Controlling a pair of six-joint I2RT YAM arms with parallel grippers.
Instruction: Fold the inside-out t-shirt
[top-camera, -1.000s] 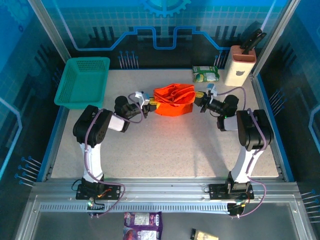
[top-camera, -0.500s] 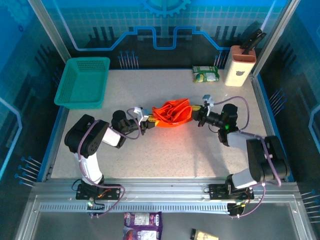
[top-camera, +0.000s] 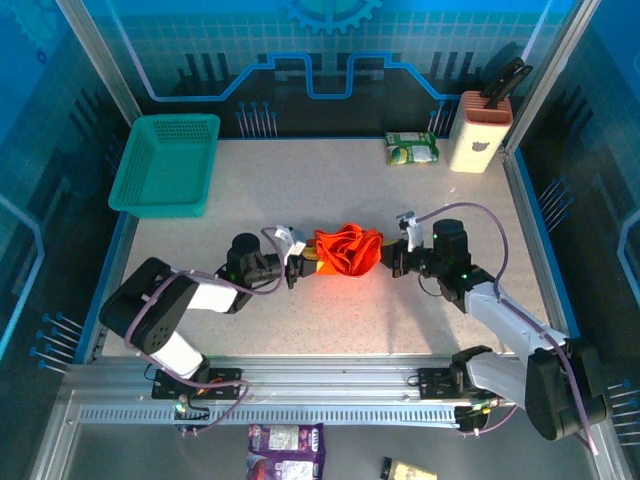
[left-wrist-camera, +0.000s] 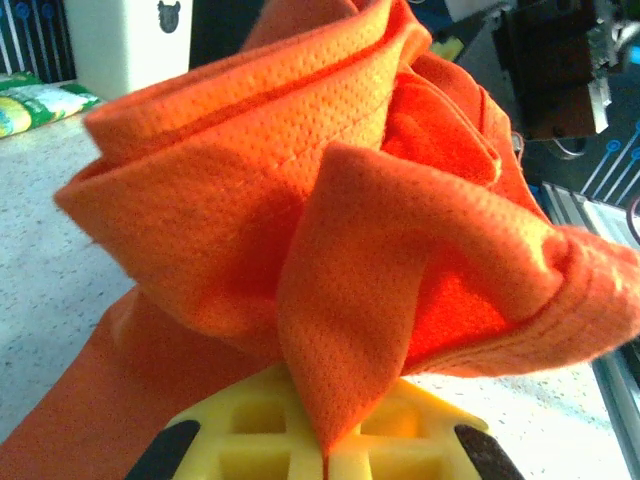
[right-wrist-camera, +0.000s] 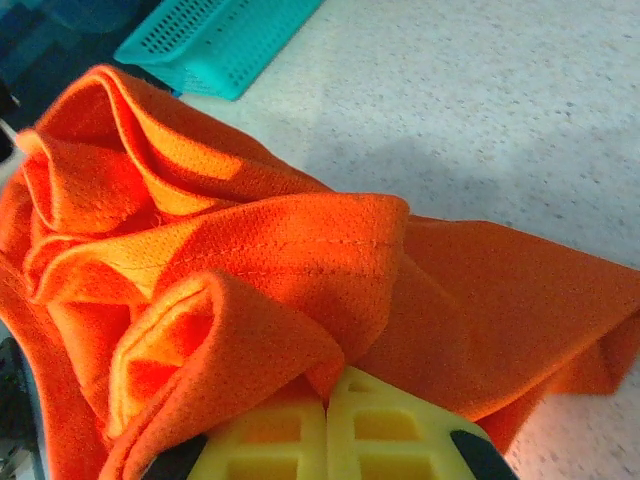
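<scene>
The inside-out t-shirt (top-camera: 345, 250) is a bright orange bunched bundle hanging between my two grippers near the table's middle. On its left edge, my left gripper (top-camera: 306, 263) is shut on a fold of the cloth (left-wrist-camera: 350, 330), which is pinched between the yellow fingers (left-wrist-camera: 250, 430). From the right side, my right gripper (top-camera: 389, 257) is shut on another fold (right-wrist-camera: 300, 270), the cloth caught between its yellow fingertips (right-wrist-camera: 390, 430). The shirt is crumpled into thick folds, so its sleeves and neck are hidden.
A teal mesh basket (top-camera: 166, 163) stands at the back left. At the back right lie a green packet (top-camera: 412, 148) and a beige knife block (top-camera: 478, 131). Bare speckled table (top-camera: 330, 320) lies in front of the shirt.
Both grippers have pulled the shirt toward the near edge. The shirt has stayed a bunched bundle. Both arms have drawn back at about the same height over the table.
</scene>
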